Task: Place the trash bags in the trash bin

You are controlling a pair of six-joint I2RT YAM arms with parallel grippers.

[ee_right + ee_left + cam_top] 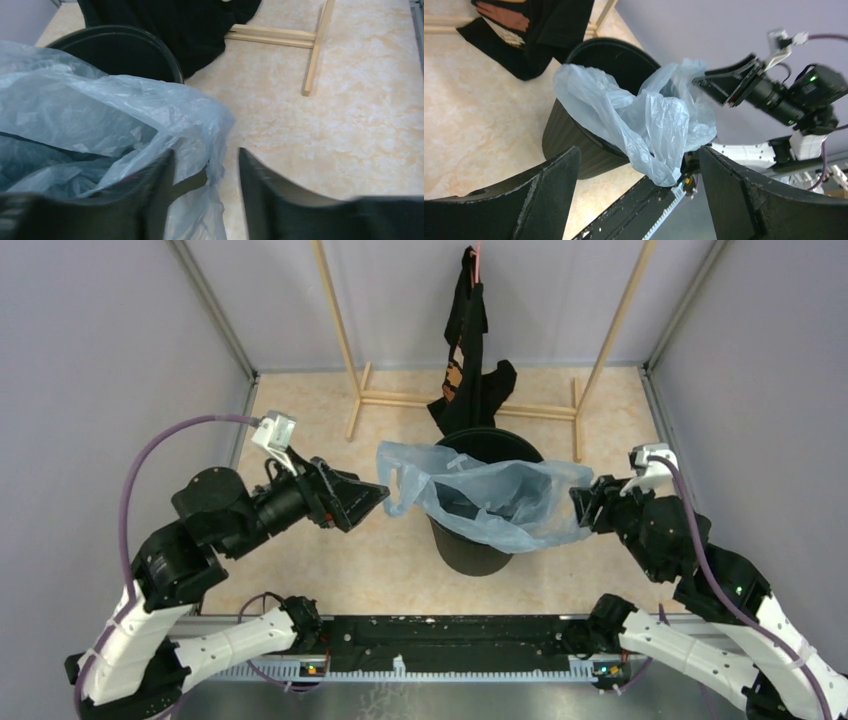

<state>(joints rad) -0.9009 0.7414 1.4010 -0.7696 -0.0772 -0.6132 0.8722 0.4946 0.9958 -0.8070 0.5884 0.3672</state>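
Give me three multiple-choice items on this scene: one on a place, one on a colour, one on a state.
1. Where is the trash bag?
A. Draped over the rim of the trash bin
B. Lying flat, apart from the bin
C. Pushed wholly down inside the bin

2. What colour is the trash bin?
A. White
B. Black
C. Red

3. How is the left gripper?
A. Shut on the bag
B. Shut on the bin's rim
C. Open, holding nothing

Answers:
1 A: the bag spills over the rim on both sides.
2 B: the bin's wall below the bag is glossy black.
3 C: its jaws stand wide apart, with the bag beyond them.
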